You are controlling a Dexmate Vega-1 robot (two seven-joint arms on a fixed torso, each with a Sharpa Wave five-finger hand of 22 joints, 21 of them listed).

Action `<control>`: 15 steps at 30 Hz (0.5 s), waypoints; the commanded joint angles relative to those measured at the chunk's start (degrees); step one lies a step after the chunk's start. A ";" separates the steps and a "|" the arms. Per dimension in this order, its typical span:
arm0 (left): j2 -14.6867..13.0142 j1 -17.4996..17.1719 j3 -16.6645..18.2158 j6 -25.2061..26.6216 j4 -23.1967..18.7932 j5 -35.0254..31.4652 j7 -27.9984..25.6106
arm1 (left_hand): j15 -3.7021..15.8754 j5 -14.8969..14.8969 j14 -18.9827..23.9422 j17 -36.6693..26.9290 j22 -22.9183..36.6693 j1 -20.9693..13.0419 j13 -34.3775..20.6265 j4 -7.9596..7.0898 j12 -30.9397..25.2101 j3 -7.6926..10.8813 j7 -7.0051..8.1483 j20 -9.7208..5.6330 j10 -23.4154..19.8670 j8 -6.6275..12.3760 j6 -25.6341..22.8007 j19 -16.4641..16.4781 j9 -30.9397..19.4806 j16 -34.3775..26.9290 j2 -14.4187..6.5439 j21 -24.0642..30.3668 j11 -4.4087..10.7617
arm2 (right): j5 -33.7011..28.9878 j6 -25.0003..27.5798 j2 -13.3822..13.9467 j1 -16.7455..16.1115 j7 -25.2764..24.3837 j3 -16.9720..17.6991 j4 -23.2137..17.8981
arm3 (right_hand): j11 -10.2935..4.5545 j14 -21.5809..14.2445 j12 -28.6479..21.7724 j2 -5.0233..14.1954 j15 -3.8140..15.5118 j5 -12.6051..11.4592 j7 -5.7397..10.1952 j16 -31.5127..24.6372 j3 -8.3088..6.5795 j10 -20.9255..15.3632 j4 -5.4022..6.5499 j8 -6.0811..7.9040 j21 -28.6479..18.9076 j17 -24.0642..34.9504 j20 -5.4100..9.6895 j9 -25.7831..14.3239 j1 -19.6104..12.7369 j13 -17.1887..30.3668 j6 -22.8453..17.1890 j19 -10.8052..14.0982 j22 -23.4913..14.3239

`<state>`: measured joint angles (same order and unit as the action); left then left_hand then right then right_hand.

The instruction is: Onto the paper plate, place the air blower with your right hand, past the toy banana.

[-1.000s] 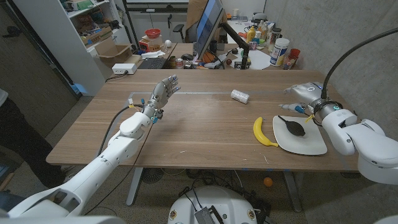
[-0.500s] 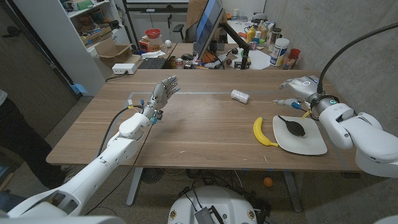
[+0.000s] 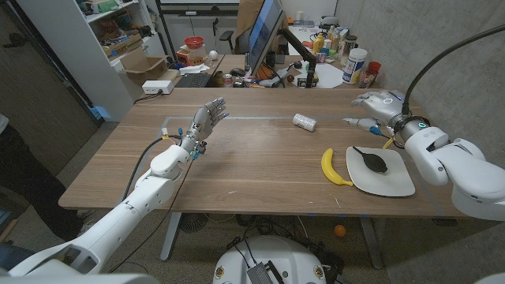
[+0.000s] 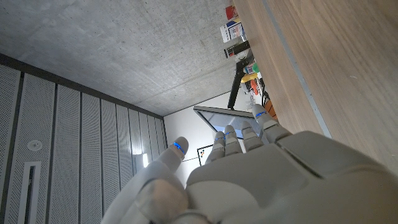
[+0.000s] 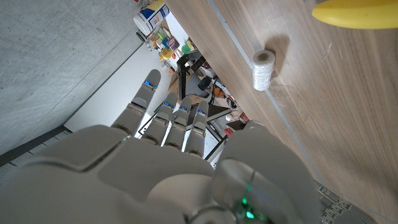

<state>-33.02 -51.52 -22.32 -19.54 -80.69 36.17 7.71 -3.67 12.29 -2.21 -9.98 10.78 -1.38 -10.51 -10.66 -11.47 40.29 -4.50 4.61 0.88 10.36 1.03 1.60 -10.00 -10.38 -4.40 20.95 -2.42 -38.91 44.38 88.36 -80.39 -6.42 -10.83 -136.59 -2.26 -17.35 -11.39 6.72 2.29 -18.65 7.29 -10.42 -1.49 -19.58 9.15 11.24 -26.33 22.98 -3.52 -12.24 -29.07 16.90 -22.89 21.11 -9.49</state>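
The black air blower lies on the white paper plate at the table's right. A yellow toy banana lies just left of the plate. My right hand hovers open beyond the plate, toward the far right of the table, fingers spread and holding nothing. My left hand is raised over the left middle of the table, fingers apart and empty.
A small white roll lies on the table beyond the banana. A monitor, bottles and cans crowd the desk behind. The near table edge runs below the plate.
My right hand has moved up, away and slightly left, beyond the plate. The air blower stays on the plate. The left arm has not moved.
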 commanded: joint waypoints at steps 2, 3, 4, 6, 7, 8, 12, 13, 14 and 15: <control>-0.16 -0.23 -0.18 -0.02 -0.05 0.11 0.44 | -0.35 -0.03 0.06 -0.26 0.27 0.09 -0.18 0.18 -0.06 0.32 -0.25 0.39 0.09 0.13 0.25 0.19 -0.11 -0.24 -5.86 -0.07 -0.03 | -3.07 -13.36 -8.92 -14.76 -3.11 18.96 3.82 | 0.51 2.31 0.52 2.01 3.35 -0.20 0.41 -0.06 -1.37 2.13 -0.69 -0.91 1.63 -1.70 3.15 0.19 -0.06 -0.53 3.73 0.17 -0.10; -0.15 -0.18 -0.23 0.04 -0.05 0.08 0.46 | -0.34 -0.03 0.06 -0.26 0.27 0.09 -0.18 0.18 -0.04 0.32 -0.26 0.40 0.13 0.12 0.27 0.20 -0.11 -0.24 -5.85 -0.07 -0.03 | -4.13 -15.06 -10.00 -14.66 -3.22 19.29 4.28 | 1.06 2.82 0.61 1.78 3.16 0.04 0.67 -0.09 -1.09 2.76 -0.53 -1.03 2.18 -2.06 3.72 0.25 0.69 -0.71 4.77 -0.24 -0.11; -0.14 -0.12 -0.27 0.06 0.01 0.07 0.54 | -0.31 -0.03 0.06 -0.26 0.27 0.09 -0.18 0.18 -0.05 0.32 -0.25 0.40 0.11 0.13 0.26 0.21 -0.11 -0.24 -5.85 -0.07 -0.09 | -5.24 -16.56 -10.94 -14.60 -3.03 19.67 4.62 | 1.22 3.41 0.59 1.46 3.12 0.22 0.78 -0.02 -0.78 2.98 -0.41 -0.96 2.57 -2.29 4.04 0.29 1.31 -0.84 5.15 -0.56 -0.11; -0.12 -0.01 -0.35 0.07 0.09 0.10 0.74 | -0.34 -0.03 0.06 -0.26 0.27 0.09 -0.18 0.18 -0.04 0.31 -0.26 0.40 0.14 0.12 0.27 0.21 -0.11 -0.24 -5.85 -0.08 -0.12 | -6.57 -19.52 -12.86 -14.04 -2.42 20.25 5.05 | 1.23 3.68 0.57 0.79 2.94 0.48 0.77 -0.16 -0.12 3.32 -0.21 -0.77 3.06 -2.62 4.39 0.34 2.40 -1.03 5.32 -0.82 -0.12; -0.13 0.02 -0.38 0.08 0.12 0.11 0.85 | -0.36 -0.03 0.05 -0.26 0.27 0.09 -0.18 0.18 -0.04 0.31 -0.26 0.38 0.15 0.12 0.28 0.20 -0.11 -0.24 -5.85 -0.09 -0.09 | -7.14 -21.10 -13.79 -13.72 -2.30 20.54 5.28 | 1.22 3.75 0.48 0.33 2.93 0.63 0.77 -0.27 0.36 3.28 -0.07 -0.42 3.25 -2.79 4.41 0.37 3.18 -1.14 4.70 -0.73 -0.13; -0.14 0.05 -0.40 0.11 0.13 0.15 0.94 | -0.37 -0.03 0.07 -0.26 0.27 0.09 -0.18 0.18 -0.04 0.31 -0.27 0.41 0.14 0.12 0.28 0.21 -0.11 -0.24 -5.85 -0.09 -0.09 | -7.66 -22.51 -14.78 -13.38 -2.21 20.75 5.45 | 1.25 3.64 0.41 0.15 2.87 0.68 0.73 -0.37 0.58 3.21 0.01 -0.27 3.37 -2.87 4.40 0.38 3.56 -1.20 4.41 -0.75 -0.14; -0.14 0.13 -0.49 0.19 0.34 0.24 1.24 | -0.33 -0.04 0.07 -0.26 0.27 0.10 -0.18 0.18 -0.05 0.32 -0.27 0.38 0.13 0.09 0.35 0.20 -0.11 -0.24 -5.84 -0.11 -0.13 | -8.39 -28.36 -18.41 -11.43 -2.22 21.07 6.23 | 1.08 1.39 -0.64 -0.99 3.37 0.99 0.86 -1.47 3.05 0.58 0.52 1.30 4.07 -4.18 3.23 0.67 8.51 -2.05 -0.20 1.71 -0.19; -0.13 0.17 -0.50 0.23 0.42 0.31 1.33 | -0.33 -0.04 0.07 -0.26 0.27 0.10 -0.18 0.18 -0.05 0.32 -0.27 0.41 0.13 0.11 0.30 0.21 -0.11 -0.25 -5.85 -0.11 -0.14 | -9.04 -29.26 -18.99 -10.92 -2.08 20.85 6.30 | 0.96 0.97 -0.78 -1.10 3.63 0.97 0.94 -1.59 3.36 0.08 0.46 1.69 4.23 -4.45 3.05 0.73 9.13 -2.20 -1.52 2.09 -0.19; -0.12 0.23 -0.51 0.22 0.55 0.35 1.45 | -0.33 -0.04 0.06 -0.26 0.27 0.10 -0.18 0.18 -0.04 0.32 -0.24 0.39 0.14 0.12 0.29 0.20 -0.11 -0.24 -5.85 -0.12 -0.18 | -9.46 -30.05 -19.59 -10.26 -1.85 20.52 6.34 | 0.97 0.71 -0.89 -1.35 3.74 0.92 0.86 -1.62 3.73 -0.36 0.34 2.04 4.32 -4.78 2.66 0.80 9.75 -2.38 -2.89 2.76 -0.19; -0.13 0.26 -0.50 0.18 0.65 0.37 1.54 | -0.35 -0.04 0.07 -0.26 0.27 0.10 -0.18 0.18 -0.06 0.32 -0.25 0.41 0.12 0.12 0.29 0.21 -0.11 -0.25 -5.85 -0.12 -0.27 | -9.80 -30.91 -20.13 -9.67 -1.68 20.29 6.42 | 0.89 0.39 -1.04 -1.46 3.87 0.88 0.82 -1.70 3.90 -0.85 0.26 2.14 4.34 -4.96 2.32 0.85 10.01 -2.47 -3.41 3.18 -0.19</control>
<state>-33.13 -51.62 -22.54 -19.59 -80.72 36.26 8.36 -3.67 12.29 -2.21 -9.98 10.78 -1.38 -10.51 -10.66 -11.47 40.30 -4.50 4.62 0.88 10.36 1.03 1.60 -10.00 -10.38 -4.40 20.95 -2.42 -44.23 26.21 77.04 -91.87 -8.57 6.41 -132.36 -1.15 -16.03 -11.75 5.51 2.28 -17.92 8.15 -11.47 1.74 -19.21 9.44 12.73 -22.23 18.47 -0.67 -11.44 -20.29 14.63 -24.07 22.95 -9.49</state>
